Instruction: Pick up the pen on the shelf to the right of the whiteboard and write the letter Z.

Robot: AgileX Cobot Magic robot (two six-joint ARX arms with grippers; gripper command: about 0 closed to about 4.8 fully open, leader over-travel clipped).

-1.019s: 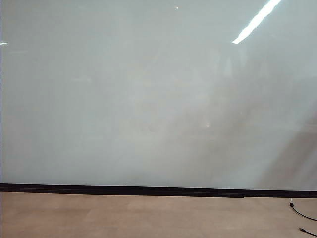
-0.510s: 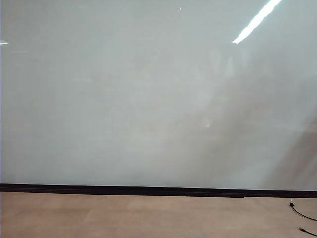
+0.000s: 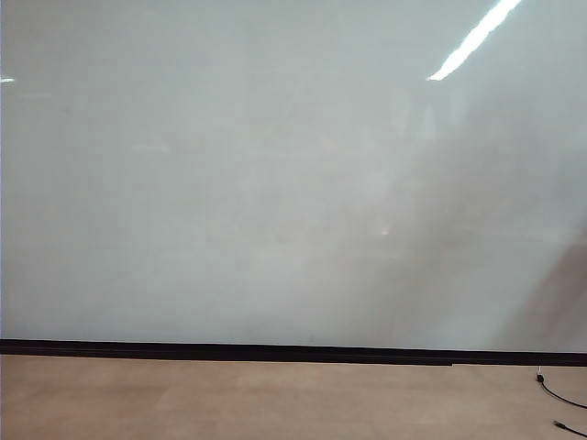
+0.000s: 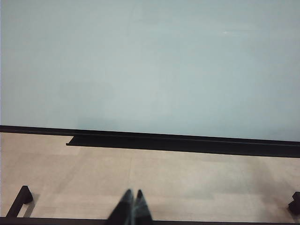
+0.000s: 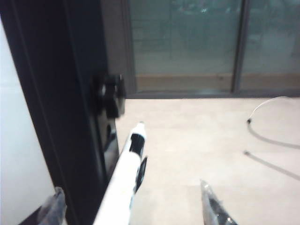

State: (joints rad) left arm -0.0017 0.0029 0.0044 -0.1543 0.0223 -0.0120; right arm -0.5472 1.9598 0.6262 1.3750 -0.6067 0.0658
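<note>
Lying between the spread fingers of the right gripper [image 5: 133, 206], the pen [image 5: 123, 180] is seen beside the whiteboard [image 3: 275, 183], ungripped; the left gripper [image 4: 131, 208] is pinched closed over the floor [image 4: 187, 183].

- Beige floor [image 3: 275, 399] runs below the board.
- A black cable [image 3: 561, 396] lies at the floor's right edge.
- Glass partition [image 5: 187, 37] stands beyond.
- A pale cable [image 5: 267, 136] curves across the floor.

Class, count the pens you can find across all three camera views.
1. The pen shows only in the right wrist view, between the open right gripper fingertips, beside the whiteboard edge. Others may be out of frame.
</note>
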